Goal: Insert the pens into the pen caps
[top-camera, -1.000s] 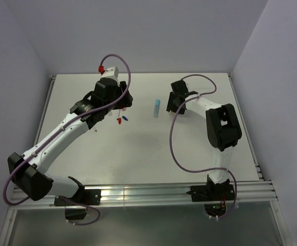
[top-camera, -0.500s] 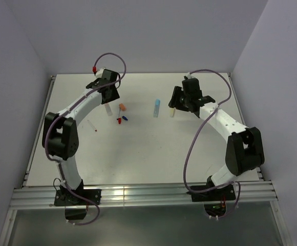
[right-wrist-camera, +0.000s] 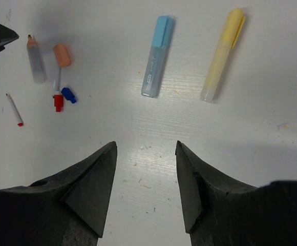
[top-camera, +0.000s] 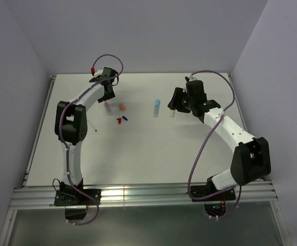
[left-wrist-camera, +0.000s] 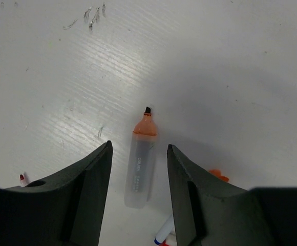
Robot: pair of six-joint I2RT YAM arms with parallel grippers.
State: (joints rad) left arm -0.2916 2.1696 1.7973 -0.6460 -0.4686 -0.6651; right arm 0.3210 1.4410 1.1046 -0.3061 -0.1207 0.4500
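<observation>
A stubby pale pen with an orange tip lies on the table between the fingers of my open left gripper, which hovers above it; the top view shows this gripper just behind the pen. An orange cap lies right of the pen. A red cap and a dark blue cap lie together by a thin whitish pen. My right gripper is open and empty above bare table, nearer than a light blue pen and a yellow pen, both with caps on.
A thin whitish stick with a red tip lies left of the caps, also in the right wrist view. Grey walls close the table at the back and sides. A metal rail runs along the near edge.
My right elbow has swung outward, my left elbow inward. My left gripper has settled over the orange-tipped pen, uncovering the orange cap. My right gripper has risen near the yellow pen.
</observation>
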